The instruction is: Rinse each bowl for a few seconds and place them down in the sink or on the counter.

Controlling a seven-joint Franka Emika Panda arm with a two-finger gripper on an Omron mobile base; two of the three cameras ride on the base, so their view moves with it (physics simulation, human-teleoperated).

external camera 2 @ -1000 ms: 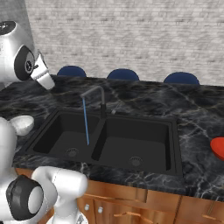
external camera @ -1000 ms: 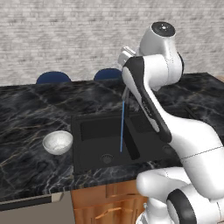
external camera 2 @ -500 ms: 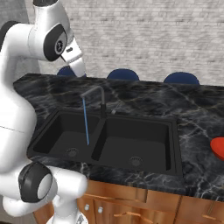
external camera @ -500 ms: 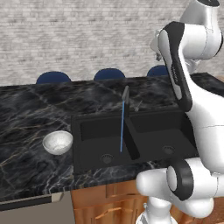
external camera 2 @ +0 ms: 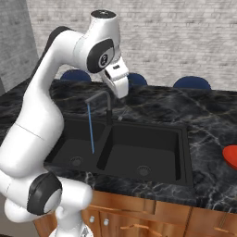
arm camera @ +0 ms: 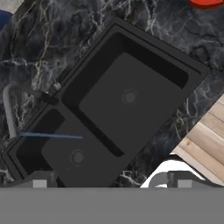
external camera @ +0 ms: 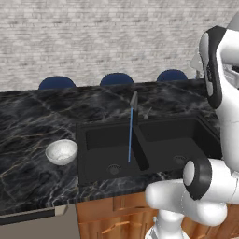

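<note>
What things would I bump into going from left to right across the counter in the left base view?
White bowl on the counter → left sink basin → blue water stream from the faucet → right sink basin → the robot's white arm.

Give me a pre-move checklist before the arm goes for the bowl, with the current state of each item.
1. Water running from the faucet into the sink: ok.
2. Bowl upright on the counter, left of the sink: ok.
3. Gripper open and empty: ok.
4. Gripper near the bowl: not ok, the hand is high above the sink.
5. Both basins free of objects: ok.
</note>
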